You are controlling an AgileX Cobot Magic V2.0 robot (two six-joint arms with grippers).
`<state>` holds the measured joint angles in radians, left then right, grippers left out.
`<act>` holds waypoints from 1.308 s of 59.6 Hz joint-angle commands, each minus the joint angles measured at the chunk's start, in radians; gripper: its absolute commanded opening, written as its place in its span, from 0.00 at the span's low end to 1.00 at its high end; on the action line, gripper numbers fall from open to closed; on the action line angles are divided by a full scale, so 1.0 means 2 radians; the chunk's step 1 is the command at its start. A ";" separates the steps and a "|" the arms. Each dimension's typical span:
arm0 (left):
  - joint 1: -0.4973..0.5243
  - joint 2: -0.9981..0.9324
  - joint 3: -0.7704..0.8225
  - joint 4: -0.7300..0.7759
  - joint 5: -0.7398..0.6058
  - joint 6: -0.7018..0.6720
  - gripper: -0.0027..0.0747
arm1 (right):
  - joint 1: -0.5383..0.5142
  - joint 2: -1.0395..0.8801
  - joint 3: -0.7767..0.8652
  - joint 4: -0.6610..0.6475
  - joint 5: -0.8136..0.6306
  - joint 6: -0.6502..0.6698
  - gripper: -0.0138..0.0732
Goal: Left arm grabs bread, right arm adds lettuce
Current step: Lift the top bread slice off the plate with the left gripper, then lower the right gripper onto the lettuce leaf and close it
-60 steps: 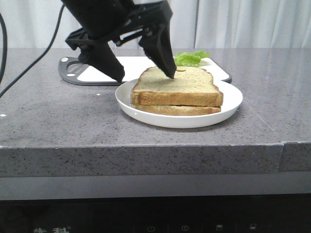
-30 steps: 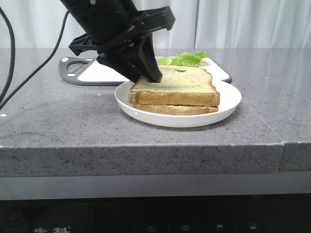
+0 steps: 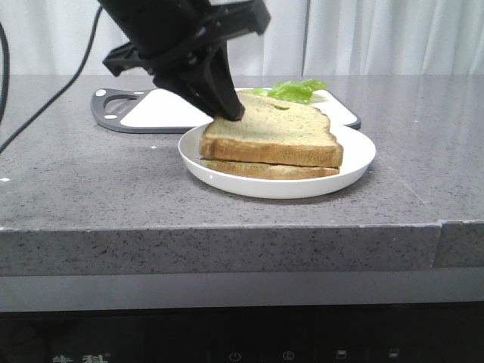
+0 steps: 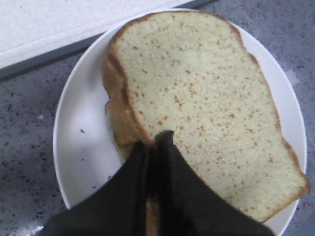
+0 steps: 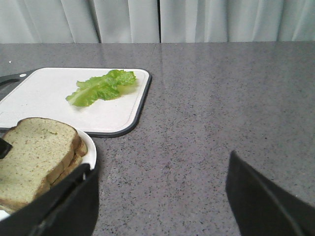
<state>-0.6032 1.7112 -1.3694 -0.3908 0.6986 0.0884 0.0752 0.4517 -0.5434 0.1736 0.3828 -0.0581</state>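
The bread [image 3: 272, 136] is the thick top slice of a two-slice stack on a white plate [image 3: 355, 162]. A thinner slice [image 3: 265, 170] lies under it. My left gripper [image 3: 231, 113] is shut on the bread's rear-left crust edge, and that edge is slightly raised. In the left wrist view the fingertips [image 4: 165, 140] pinch the crust of the bread [image 4: 197, 93]. The lettuce [image 3: 291, 91] lies on the white cutting board behind the plate. It also shows in the right wrist view [image 5: 101, 87]. My right gripper [image 5: 162, 196] is open and empty over bare counter, to the right of the plate.
A white cutting board [image 5: 44, 98] with a dark rim lies behind the plate [image 5: 91, 152]. A black cable [image 3: 45, 110] trails from the left arm over the grey counter. The counter's front edge [image 3: 227, 227] is close to the plate.
My left gripper's fingers were spread over the bread; they have closed on its rear-left edge and risen slightly, tilting that edge of the slice up.
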 commanded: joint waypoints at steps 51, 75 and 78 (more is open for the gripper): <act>0.045 -0.368 0.278 0.133 -0.349 -0.006 0.01 | 0.010 0.240 -0.127 -0.001 -0.056 -0.061 0.79; 0.082 -0.423 0.315 0.133 -0.358 -0.006 0.01 | 0.052 0.517 -0.342 -0.001 -0.074 -0.152 0.79; 0.082 -0.423 0.315 0.133 -0.358 -0.006 0.01 | 0.059 0.549 -0.380 -0.001 -0.063 -0.163 0.79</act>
<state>-0.4412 0.8787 -0.7112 -0.1221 0.0864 0.0852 0.1760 1.4917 -1.1691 0.1736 0.2989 -0.3402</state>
